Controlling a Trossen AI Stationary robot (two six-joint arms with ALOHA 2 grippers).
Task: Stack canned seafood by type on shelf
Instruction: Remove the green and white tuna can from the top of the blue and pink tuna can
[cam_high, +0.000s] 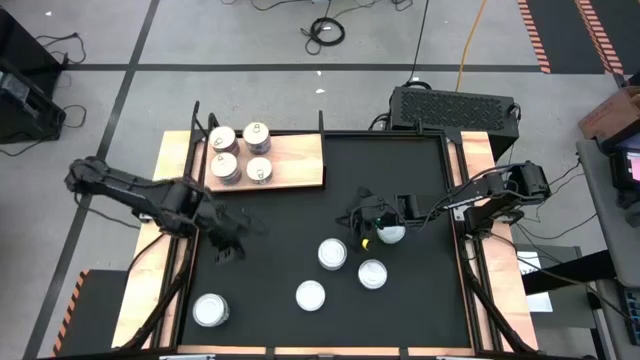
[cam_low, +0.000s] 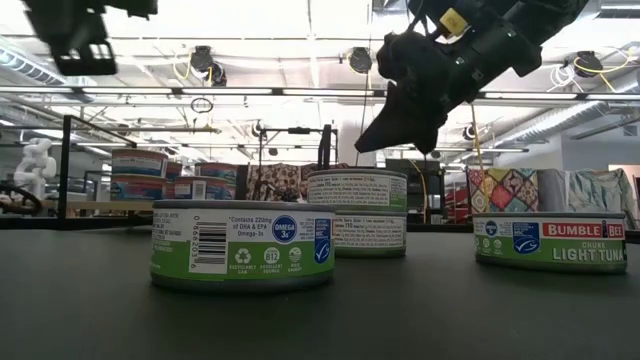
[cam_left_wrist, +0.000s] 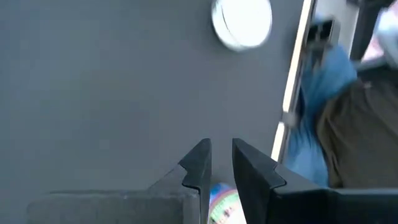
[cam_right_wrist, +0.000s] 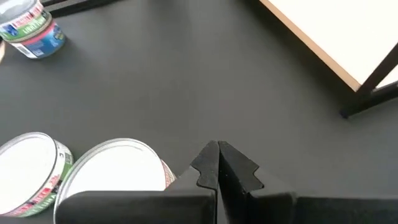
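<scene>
Shelf (cam_high: 290, 160): far-left corner of your desk (cam_high: 420, 190), four stacks of two tins (cam_high: 238, 153) on it.
Loose tins (cam_high: 333, 253): at four spots on the mat, front half.
Left end effector (cam_high: 228, 243): over bare mat, fingers slightly apart, can't tell if holding anything.
Right end effector (cam_high: 364, 219): fingers together, empty, above tin nr centre.

High cam looks straight down on whole desk (cam_high: 400, 160) w/ both arms. Low cam sits at desk level, close to tins (cam_low: 243, 245), facing room. Wrist cams look down on the black top from close; high, low and right wrist views share the loose tins.
</scene>
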